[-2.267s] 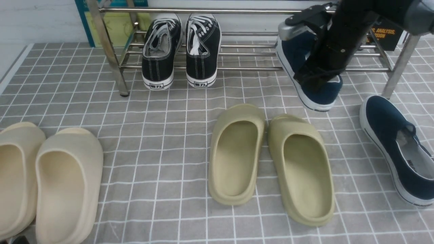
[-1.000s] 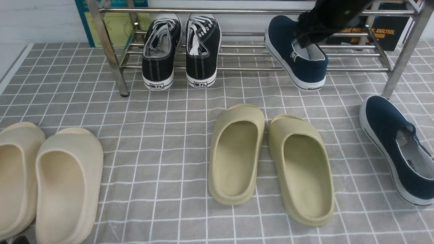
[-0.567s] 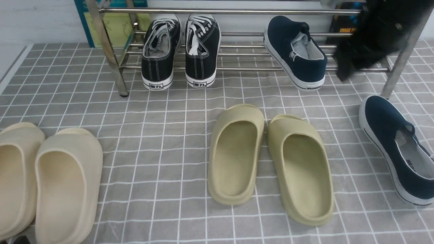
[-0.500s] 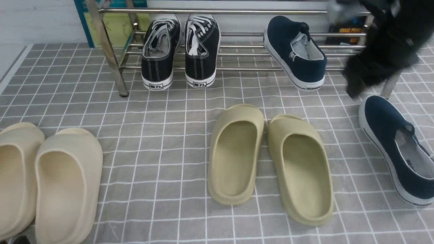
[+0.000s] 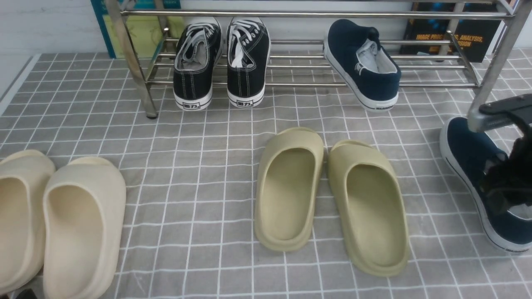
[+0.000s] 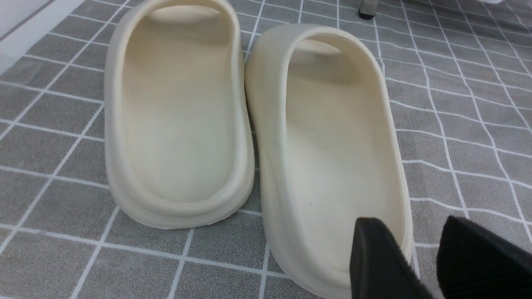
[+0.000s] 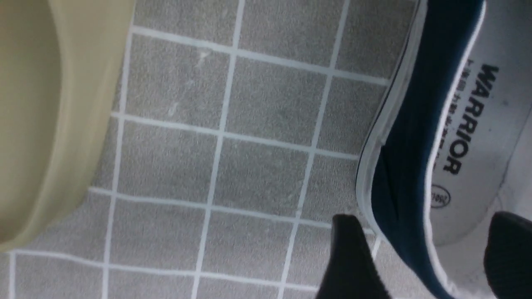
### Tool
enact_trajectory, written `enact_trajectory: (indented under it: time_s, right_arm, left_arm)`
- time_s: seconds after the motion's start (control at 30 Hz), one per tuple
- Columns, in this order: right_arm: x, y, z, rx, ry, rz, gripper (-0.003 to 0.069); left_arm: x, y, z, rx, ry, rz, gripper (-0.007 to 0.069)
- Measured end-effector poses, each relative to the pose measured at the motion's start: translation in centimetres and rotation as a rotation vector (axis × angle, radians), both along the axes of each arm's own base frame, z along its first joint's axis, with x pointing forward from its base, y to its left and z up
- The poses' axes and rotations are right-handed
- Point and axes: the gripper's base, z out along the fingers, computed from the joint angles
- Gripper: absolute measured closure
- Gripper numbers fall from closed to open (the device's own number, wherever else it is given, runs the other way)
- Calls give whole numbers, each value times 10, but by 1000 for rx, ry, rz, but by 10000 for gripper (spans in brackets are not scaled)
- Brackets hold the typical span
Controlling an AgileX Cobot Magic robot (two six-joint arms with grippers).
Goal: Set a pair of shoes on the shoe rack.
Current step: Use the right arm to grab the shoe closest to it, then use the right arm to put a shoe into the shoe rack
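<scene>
Now | my right jaws: wide apart, straddling the side wall of the navy shoe (image 5: 465,153) on the floor by the rack's (image 5: 291,13) right front leg, not clamped | other navy shoe (image 5: 361,62): on the rack's lower bars, heel past the front bar | my left jaws: apart, empty, over a cream slipper (image 6: 332,124) well away from the rack

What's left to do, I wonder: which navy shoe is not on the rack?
The navy shoe on the mat, far right; the other navy shoe sits on the rack.
</scene>
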Motion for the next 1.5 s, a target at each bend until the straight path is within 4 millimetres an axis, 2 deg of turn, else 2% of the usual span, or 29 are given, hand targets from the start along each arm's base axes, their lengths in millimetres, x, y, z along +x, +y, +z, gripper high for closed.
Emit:
enact_trajectory:
  time_s: [0.1, 0.23, 0.37, 0.4, 0.43, 0.5, 0.57, 0.6, 0.67, 0.8, 0.93, 1.1, 1.27, 1.43, 1.5]
  right_arm:
    - [5, 0, -9, 1, 0, -2, 209]
    - [15, 1, -32, -8, 45, 1, 236]
    - [18, 0, -45, -23, 82, 7, 363]
    - [18, 0, -46, -23, 83, 7, 372]
    - [18, 0, -46, -26, 82, 8, 431]
    - [19, -1, -43, -36, 85, 11, 562]
    - [20, -1, -40, -37, 92, 10, 614]
    - [22, -1, -31, -32, 93, 5, 627]
    - [22, 1, -24, -22, 103, 1, 626]
    - [23, 17, 17, 20, 83, 64, 626]
    - [33, 34, 44, 49, -9, 126, 626]
    - [48, 41, 69, 63, -85, 144, 626]
    - [71, 40, 75, 8, -123, 153, 626]
    - [90, 40, 64, -30, -105, 158, 626]
    - [105, 40, 52, -63, -96, 164, 626]
  left_arm:
    - [0, 0, 0, 0, 0, 0, 387]
    - [0, 0, 0, 0, 0, 0, 387]
    - [0, 0, 0, 0, 0, 0, 387]
    - [0, 0, 0, 0, 0, 0, 387]
    - [0, 0, 0, 0, 0, 0, 387]
    - [0, 0, 0, 0, 0, 0, 387]
    - [0, 0, 0, 0, 0, 0, 387]
    - [0, 0, 0, 0, 0, 0, 387]
    - [0, 0, 0, 0, 0, 0, 387]
    - [0, 0, 0, 0, 0, 0, 387]
    - [0, 0, 0, 0, 0, 0, 387]
    - [0, 0, 0, 0, 0, 0, 387]
    - [0, 0, 0, 0, 0, 0, 387]
    - [0, 0, 0, 0, 0, 0, 387]
    - [0, 0, 0, 0, 0, 0, 387]
